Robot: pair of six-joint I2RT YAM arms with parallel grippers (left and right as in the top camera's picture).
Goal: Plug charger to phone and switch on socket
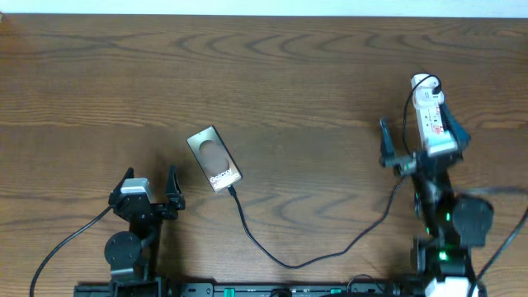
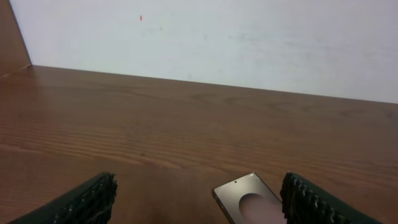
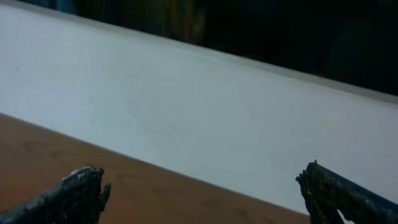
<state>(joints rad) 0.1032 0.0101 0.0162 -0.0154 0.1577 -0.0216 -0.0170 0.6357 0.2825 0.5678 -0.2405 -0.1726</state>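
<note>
1. The left gripper [image 1: 148, 178] hangs low over the near left part of the wooden table [image 1: 289, 74], with its fingers spread and nothing between them.
2. In the left wrist view, the phone [image 2: 247, 200] lies flat just ahead of that gripper [image 2: 199, 205], close to the right finger [image 2: 314, 202]. The bare tabletop runs on to a pale wall [image 2: 217, 43].
3. From overhead, the phone [image 1: 214, 158] sits tilted left of centre, with its lettered end nearest the arms.
4. The charger [image 1: 290, 265] meets the phone's near short edge. I cannot tell whether the tip is seated. Its black cable loops toward the front edge, then climbs right toward the right arm.
5. The socket [image 1: 429, 111] lies at the far right. The right arm covers its near end.
6. The right gripper [image 1: 421, 140] is high above the table with its fingers wide apart and nothing between them. They do not touch the socket.
7. The right wrist view shows only the two spread fingers [image 3: 74, 193], some table and the wall.
</note>
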